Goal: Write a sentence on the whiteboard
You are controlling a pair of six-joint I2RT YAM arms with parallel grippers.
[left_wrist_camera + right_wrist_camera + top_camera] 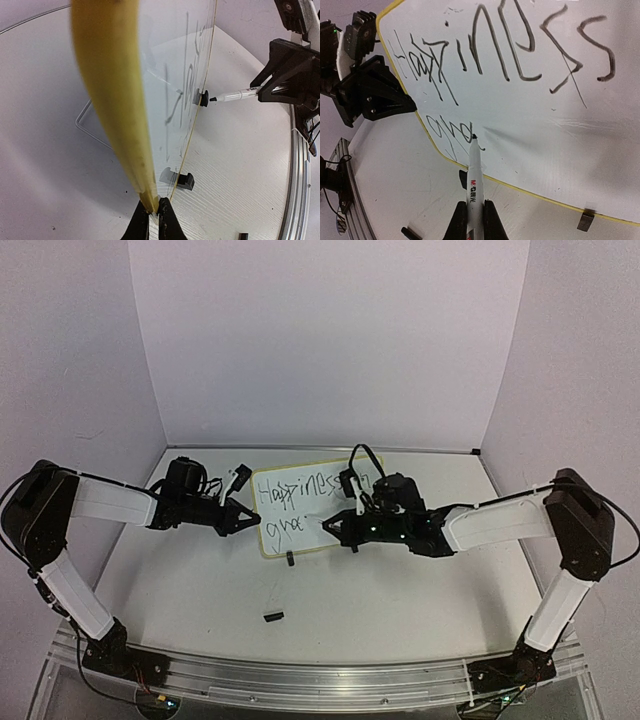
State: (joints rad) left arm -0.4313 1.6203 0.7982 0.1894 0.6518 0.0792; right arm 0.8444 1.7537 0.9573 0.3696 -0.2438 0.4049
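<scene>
Marker (474,180) clenched by right gripper (475,214), tip at board's (545,135) 6 o'clock; left gripper (150,216) pinches rim; overpressure could skew board.

Marker (475,187) seemingly held off whiteboard (545,130), near lower edge

The left arm (105,502) stands on its base at the near left corner. Its lower link rises outward to a raised elbow, and the forearm runs roughly level toward the centre. The left gripper (243,517) points right, its fingers pinched tight on the yellow rim of the whiteboard (300,543). The wrist view shows both tips meeting on that rim.

The right arm (495,523) stands on its base at the near right corner. Its lower link climbs to a high elbow, and the forearm reaches left and slightly downward. The right gripper (330,527) points left, fingers clamped around the barrel of a marker (474,186), which lies along the gripper's axis with its tip forward.
</scene>
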